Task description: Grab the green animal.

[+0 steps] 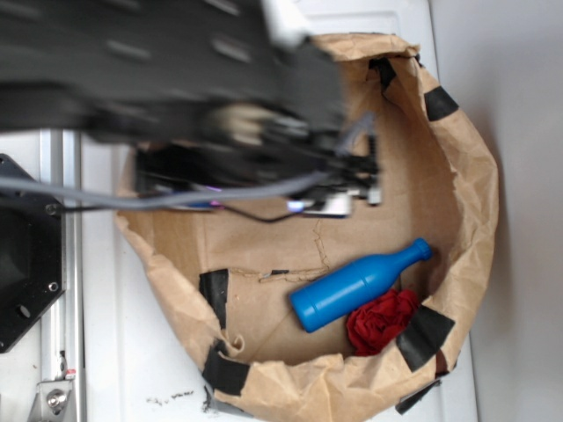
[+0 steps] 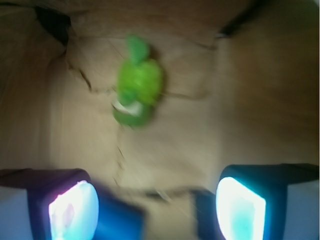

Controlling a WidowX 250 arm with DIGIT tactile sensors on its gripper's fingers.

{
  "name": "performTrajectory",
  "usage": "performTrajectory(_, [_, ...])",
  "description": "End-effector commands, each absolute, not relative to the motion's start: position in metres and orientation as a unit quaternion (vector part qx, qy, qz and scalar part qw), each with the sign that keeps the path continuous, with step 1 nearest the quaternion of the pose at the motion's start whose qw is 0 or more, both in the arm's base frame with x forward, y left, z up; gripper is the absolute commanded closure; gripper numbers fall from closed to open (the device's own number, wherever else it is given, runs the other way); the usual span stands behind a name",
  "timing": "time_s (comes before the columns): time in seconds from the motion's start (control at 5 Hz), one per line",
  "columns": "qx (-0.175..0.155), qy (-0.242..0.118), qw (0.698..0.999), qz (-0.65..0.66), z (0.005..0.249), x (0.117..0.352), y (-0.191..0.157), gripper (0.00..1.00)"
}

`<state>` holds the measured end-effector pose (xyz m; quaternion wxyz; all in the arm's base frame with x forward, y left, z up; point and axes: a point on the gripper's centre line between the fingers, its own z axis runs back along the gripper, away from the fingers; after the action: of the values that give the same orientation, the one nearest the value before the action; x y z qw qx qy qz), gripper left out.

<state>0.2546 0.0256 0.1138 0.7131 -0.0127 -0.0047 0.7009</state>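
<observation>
In the wrist view the green animal (image 2: 136, 90) lies on the brown paper floor, blurred, with a darker green part at its top and a white patch low on it. My gripper (image 2: 157, 207) is open and empty, its two glowing pads (image 2: 72, 210) wide apart below the toy, apart from it. In the exterior view the gripper (image 1: 339, 198) hangs blurred over the upper part of the brown paper bag (image 1: 457, 158). The arm hides the green animal there.
A blue plastic bottle (image 1: 356, 286) lies inside the bag at lower right. A red cloth wad (image 1: 380, 318) sits beside it. Black tape patches (image 1: 424, 336) mark the bag's rim. A metal rail (image 1: 62, 290) runs along the left.
</observation>
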Motion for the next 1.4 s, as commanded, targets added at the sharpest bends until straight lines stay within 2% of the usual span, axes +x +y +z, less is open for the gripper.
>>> performTrajectory(0.0, [-0.054, -0.042, 0.709, 0.702, 0.144, 0.301, 0.031, 0.00])
performTrajectory(0.2, [-0.022, -0.061, 0.731, 0.679, 0.131, 0.281, 0.028, 0.00])
performTrajectory(0.4, [-0.015, -0.062, 0.741, 0.669, 0.135, 0.268, 0.026, 0.00])
performTrajectory(0.8, [0.004, -0.056, 0.729, 0.683, 0.118, 0.280, 0.044, 0.00])
performTrajectory(1.0, [0.013, -0.066, 0.728, 0.682, 0.115, 0.276, 0.046, 0.00])
performTrajectory(1.2, [0.032, -0.067, 0.730, 0.679, 0.102, 0.268, 0.053, 0.00])
